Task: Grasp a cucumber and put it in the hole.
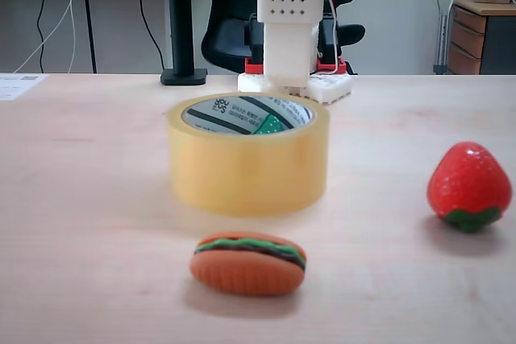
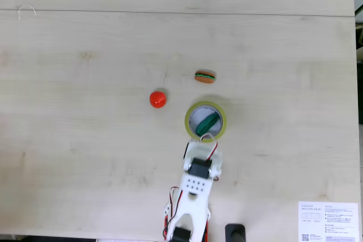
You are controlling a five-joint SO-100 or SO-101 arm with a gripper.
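The cucumber (image 2: 207, 123) lies inside the hole (image 2: 198, 121) of the tape roll (image 1: 248, 168) on the bench (image 2: 85, 140). The tool (image 2: 207, 138) sits at the roll's near rim in the top-down fixed view; whether it is released or clenched I cannot tell. A burger (image 1: 248, 263) and strawberry (image 1: 468, 187) rest nearby.

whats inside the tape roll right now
The cucumber lies inside the tape roll, seen from above. From the low side view, a green bit peeks over the rim; the roll's wall hides the rest. The arm covers the hand.
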